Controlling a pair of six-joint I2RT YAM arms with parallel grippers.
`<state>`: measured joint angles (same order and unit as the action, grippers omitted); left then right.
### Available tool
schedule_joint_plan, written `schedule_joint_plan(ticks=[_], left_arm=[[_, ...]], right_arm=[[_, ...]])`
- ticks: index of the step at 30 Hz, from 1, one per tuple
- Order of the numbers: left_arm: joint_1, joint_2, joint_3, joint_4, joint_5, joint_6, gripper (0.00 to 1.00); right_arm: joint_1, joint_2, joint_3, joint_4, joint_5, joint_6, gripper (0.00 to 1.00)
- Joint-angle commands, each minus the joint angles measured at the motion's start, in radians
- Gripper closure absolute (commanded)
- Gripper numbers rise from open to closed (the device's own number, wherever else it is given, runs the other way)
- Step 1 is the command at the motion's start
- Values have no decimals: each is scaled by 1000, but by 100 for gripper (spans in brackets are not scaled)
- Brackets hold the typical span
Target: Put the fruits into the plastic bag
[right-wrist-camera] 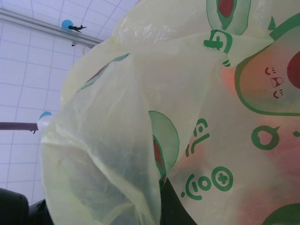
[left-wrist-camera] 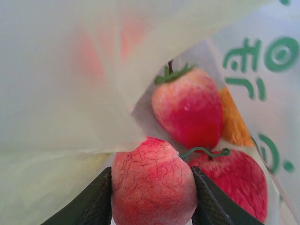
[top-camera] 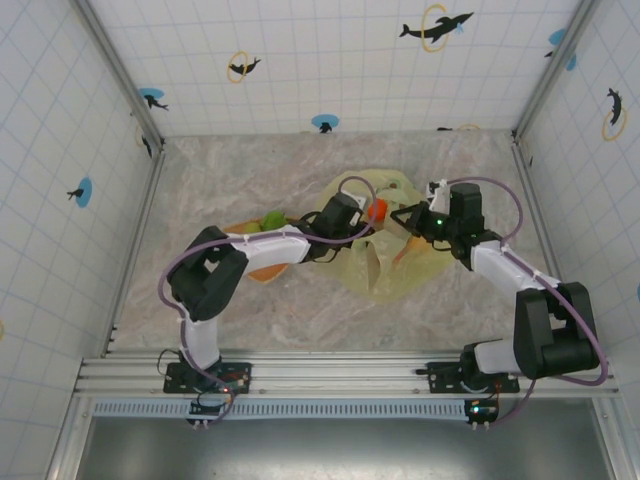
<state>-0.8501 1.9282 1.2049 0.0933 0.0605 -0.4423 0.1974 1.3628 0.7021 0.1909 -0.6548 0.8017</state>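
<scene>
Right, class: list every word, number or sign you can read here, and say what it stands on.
Plastic bag: green printed characters, turned and creased; I cannot read them as words.
Wall stickers: dolphin pictures, no text.
No other writing is legible.

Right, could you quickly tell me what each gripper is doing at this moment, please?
Left gripper: opening around a red fruit.
Right gripper: seemingly closed on the plastic bag, holding it up.
</scene>
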Motion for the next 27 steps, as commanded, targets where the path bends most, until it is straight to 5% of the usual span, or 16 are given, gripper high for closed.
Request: schedule_joint_plan(ticks=[1,12,27], left_arm=[[-1,55,35,85,-59,-67,55],[-1,102,54,117,-12,-81,44],[7,-174,-136,41,44,-3,34]], right_arm=[[3,-7,11,36,-5,0,100],[-8,-3,1,33,-6,-14,100],[-26,-13,-19,15,-9,-39,100]])
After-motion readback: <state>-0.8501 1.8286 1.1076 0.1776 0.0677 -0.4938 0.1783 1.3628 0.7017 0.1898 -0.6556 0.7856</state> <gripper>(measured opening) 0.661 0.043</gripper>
